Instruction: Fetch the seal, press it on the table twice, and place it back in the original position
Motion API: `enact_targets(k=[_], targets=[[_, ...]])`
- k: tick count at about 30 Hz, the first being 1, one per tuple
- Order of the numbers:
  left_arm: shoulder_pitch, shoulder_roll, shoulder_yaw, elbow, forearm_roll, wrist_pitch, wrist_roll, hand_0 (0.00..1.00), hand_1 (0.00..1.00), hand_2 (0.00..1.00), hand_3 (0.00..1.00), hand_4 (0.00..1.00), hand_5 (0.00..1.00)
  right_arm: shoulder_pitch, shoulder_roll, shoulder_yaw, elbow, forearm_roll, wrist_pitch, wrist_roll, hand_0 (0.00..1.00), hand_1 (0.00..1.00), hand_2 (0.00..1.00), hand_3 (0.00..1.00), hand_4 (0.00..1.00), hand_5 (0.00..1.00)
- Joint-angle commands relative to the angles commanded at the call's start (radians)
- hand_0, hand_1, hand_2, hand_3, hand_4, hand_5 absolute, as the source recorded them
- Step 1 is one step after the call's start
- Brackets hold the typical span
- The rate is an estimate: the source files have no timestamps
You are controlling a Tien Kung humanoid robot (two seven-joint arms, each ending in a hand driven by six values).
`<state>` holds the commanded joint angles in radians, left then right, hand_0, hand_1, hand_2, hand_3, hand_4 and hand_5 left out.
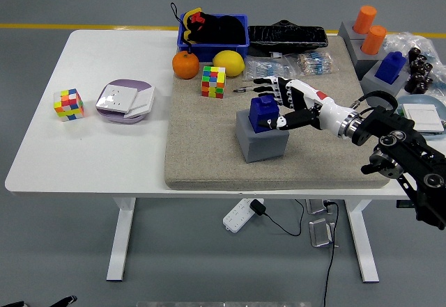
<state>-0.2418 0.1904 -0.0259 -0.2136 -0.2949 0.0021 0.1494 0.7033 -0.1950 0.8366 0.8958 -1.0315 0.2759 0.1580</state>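
**Robot hand at the seal, fetch or return unclear**

Head view: the blue seal (pixel 263 109) sits on its grey block (pixel 261 140), near the middle of the mat (pixel 202 154) on the bench (pixel 104 154). The right robot hand (pixel 282 105) reaches in from the right, fingers (pixel 272 84) spread behind the seal and thumb at its near side, touching or just beside it; a firm grip cannot be confirmed. No stamp marks show, so the presses look undone. The left arm is out of view.
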Motion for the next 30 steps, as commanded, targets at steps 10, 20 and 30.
enact_targets(k=[10,20,30], targets=[[-0.001,-0.002,0.0,0.0,-0.002,-0.001,-0.001,0.812,0.805,0.773,0.814,0.698,0.434,0.004,-0.001,-0.004,-0.008,-0.03,-0.007,0.005,0.87,0.863,0.863,0.884,0.998,0.008],[0.001,-0.002,0.006,0.001,-0.006,-0.002,0.0,0.813,0.805,0.774,0.814,0.698,0.432,0.005,0.007,-0.028,-0.053,-0.022,-0.038,0.022,0.82,0.801,0.806,0.841,0.916,0.002],[0.002,-0.006,0.002,0.001,-0.003,-0.003,0.0,0.813,0.805,0.776,0.813,0.699,0.432,-0.004,0.014,-0.049,-0.057,0.007,-0.082,0.045,0.786,0.751,0.753,0.797,0.844,0.002]])
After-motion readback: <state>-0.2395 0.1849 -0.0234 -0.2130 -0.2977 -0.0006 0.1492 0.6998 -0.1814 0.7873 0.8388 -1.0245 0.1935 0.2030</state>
